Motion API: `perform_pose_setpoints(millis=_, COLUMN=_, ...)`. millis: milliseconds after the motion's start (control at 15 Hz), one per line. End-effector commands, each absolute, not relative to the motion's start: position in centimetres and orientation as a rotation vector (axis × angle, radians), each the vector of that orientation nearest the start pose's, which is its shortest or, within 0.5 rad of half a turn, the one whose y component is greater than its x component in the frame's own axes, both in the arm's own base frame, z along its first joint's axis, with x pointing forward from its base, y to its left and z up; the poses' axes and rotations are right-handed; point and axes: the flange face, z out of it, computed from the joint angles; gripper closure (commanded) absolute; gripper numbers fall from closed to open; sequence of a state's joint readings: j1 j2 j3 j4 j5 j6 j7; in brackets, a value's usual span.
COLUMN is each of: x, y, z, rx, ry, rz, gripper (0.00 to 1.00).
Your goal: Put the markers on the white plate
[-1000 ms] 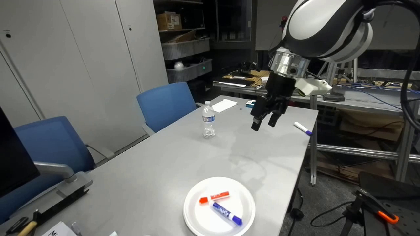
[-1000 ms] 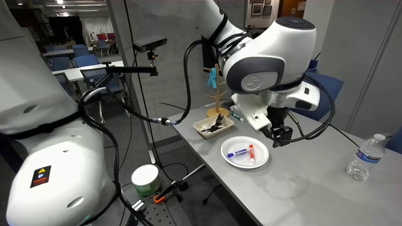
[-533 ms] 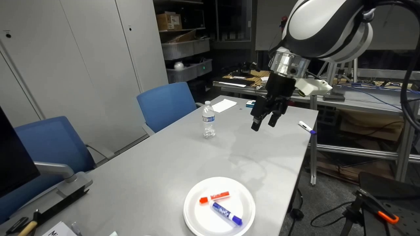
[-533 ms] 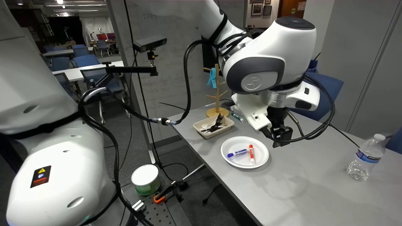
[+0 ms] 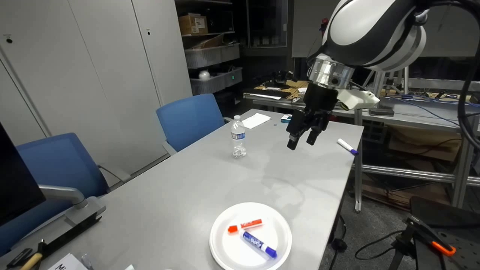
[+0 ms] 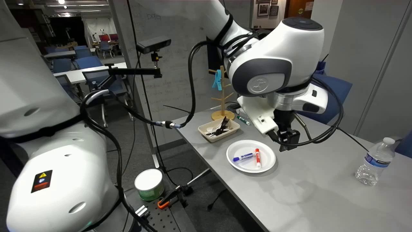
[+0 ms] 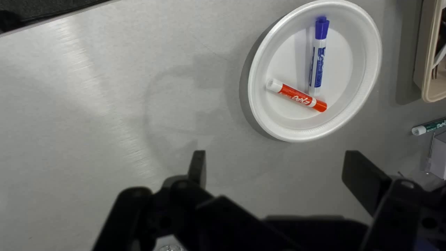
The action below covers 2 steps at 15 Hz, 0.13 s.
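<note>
Tabletop (image 5: 172,202), smooth and pale grey, is stretching out with a long straight edge running along the robot's side and broad open room spreading across its middle. Robot arm (image 6: 276,61), white and rounded with dark grey panels, is reaching over that edge. Black, angular gripper (image 7: 278,170) is hovering above the surface, near the white plate (image 7: 339,59) but apart from it. In the wrist view its fingers (image 7: 198,167) are standing wide apart, with only bare grey tabletop showing between them. The plate, round with a sloping wall and raised rim, is sitting near the long edge, a strip of table separating the two. Beige tray (image 7: 425,52), rectangular with rounded corners, is resting near the plate and holding dark and white cutlery (image 6: 221,129). Clear, ridged bottle (image 6: 375,162) with a blue label is standing upright, well apart from the plate. Both task markers are lying inside the plate: the red marker (image 7: 296,95), cylindrical and printed, is slanting across one side, while the blue marker (image 7: 317,57) is resting with its cap towards the wall and its white end just beside the red barrel; whether they are touching I cannot tell. Green marker (image 6: 243,120) is lying on the tabletop near the tray.
</note>
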<state>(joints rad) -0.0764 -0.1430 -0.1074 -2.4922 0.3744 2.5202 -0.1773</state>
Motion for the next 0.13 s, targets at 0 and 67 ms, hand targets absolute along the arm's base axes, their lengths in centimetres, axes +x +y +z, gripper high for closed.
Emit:
perform_pose_setpoints(millis=0, x=46.40, y=-8.95, z=35.58, rx=-2.871, ry=0.426, rz=-0.305, gripper=0.00)
perform_pose_setpoints(millis=67, x=46.40, y=-8.95, z=35.58, rx=-2.871, ry=0.426, rz=-0.305, gripper=0.00)
